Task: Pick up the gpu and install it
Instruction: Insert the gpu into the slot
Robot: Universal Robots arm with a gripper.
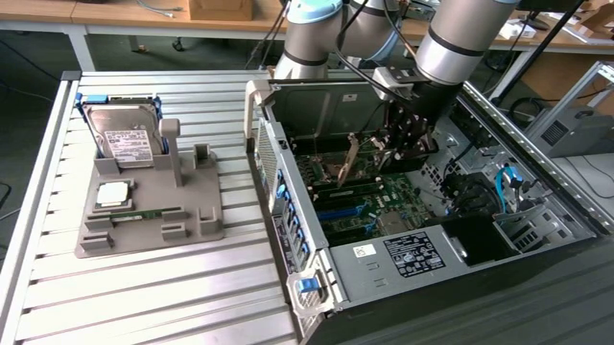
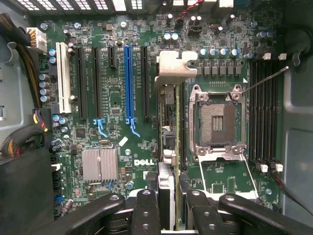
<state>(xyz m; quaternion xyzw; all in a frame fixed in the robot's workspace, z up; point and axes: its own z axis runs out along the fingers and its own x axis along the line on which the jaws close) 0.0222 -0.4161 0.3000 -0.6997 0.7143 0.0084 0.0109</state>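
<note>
The gpu (image 2: 167, 183) shows edge-on as a thin card, its silver bracket (image 2: 173, 66) at the far end. My gripper (image 2: 166, 211) is shut on it, with black fingers (image 2: 145, 213) pressing either side. The card hangs above the green motherboard (image 2: 110, 142), between a black expansion slot (image 2: 145, 83) and the bare CPU socket (image 2: 215, 123). A blue slot (image 2: 128, 81) lies a little further off. In the exterior view my gripper (image 1: 392, 159) is lowered inside the open computer case (image 1: 422, 251), and the gpu (image 1: 349, 159) sticks out beside it over the board.
On the slatted table at the exterior view's left, a grey holder (image 1: 144, 215) carries a silver hard drive (image 1: 122, 138), a CPU (image 1: 112, 192) and a green memory stick (image 1: 134, 214). Case walls surround the board. Cable bundles (image 2: 19, 137) and memory slots (image 2: 264, 112) flank it.
</note>
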